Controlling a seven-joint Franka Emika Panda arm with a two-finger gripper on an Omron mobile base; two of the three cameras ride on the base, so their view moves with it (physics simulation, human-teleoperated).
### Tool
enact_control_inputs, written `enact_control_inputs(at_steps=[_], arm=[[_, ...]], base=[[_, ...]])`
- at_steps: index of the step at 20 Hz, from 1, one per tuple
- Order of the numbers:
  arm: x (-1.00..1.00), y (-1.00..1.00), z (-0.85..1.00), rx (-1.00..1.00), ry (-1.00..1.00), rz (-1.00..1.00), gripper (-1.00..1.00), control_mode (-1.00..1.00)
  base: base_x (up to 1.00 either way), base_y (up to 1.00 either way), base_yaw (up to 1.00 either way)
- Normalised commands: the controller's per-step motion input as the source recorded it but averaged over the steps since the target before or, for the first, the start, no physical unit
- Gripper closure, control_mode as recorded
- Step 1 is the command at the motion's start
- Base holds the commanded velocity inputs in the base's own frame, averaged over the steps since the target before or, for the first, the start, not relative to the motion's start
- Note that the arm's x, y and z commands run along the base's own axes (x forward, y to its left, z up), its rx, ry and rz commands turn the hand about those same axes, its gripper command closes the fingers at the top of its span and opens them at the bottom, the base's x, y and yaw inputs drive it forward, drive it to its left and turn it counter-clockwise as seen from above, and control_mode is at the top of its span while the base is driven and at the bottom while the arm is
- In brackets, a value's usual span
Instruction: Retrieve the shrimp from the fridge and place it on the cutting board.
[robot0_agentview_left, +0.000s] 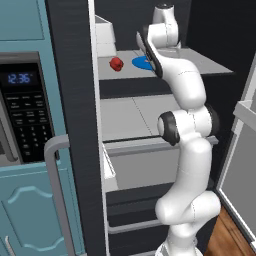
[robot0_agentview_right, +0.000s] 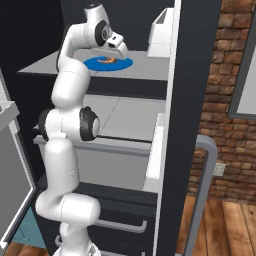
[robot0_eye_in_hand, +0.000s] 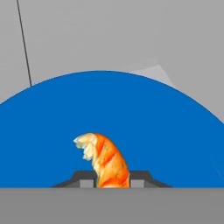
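Grey shelves line the open fridge (robot0_agentview_left: 75, 100), and on the upper shelf (robot0_agentview_right: 150, 70) a blue plate (robot0_agentview_right: 125, 64) carries the shrimp (robot0_eye_in_hand: 106, 159). In the right base view the shrimp sits upper centre of the frame, just under the gripper (robot0_agentview_right: 116, 56); in the hand view it stands at bottom centre, between the two dark fingers (robot0_eye_in_hand: 83, 178). They are drawn in narrow and look closed on the shrimp's lower end, though the contact itself is cut off by the frame edge. A red fruit (robot0_agentview_left: 116, 63) lies on the same shelf, left of the plate in the left base view, well apart from the grip.

The step in hand seems to be securing the grasp before lifting. Done well, that means a straight rise off the plate first, then backing out of the fridge without brushing the shelf above or the white bin (robot0_agentview_left: 104, 37).
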Motion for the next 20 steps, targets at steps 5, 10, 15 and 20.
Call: enact_control_inputs(at_steps=[5,10,15,20], arm=[[-0.36,0.00,0.39,0.00,-0.11,0.00,1.00,-1.00],[-0.48,0.00,0.34,0.00,-0.12,0.00,1.00,-1.00],[-0.59,0.07,0.00,-0.05,-0.17,0.00,1.00,-1.00],[-0.59,0.14,-0.03,-0.12,-0.29,0.04,1.00,-1.00]], base=[[0.00,0.00,0.00],[0.00,0.00,0.00],[0.00,0.00,0.00],[0.00,0.00,0.00]])
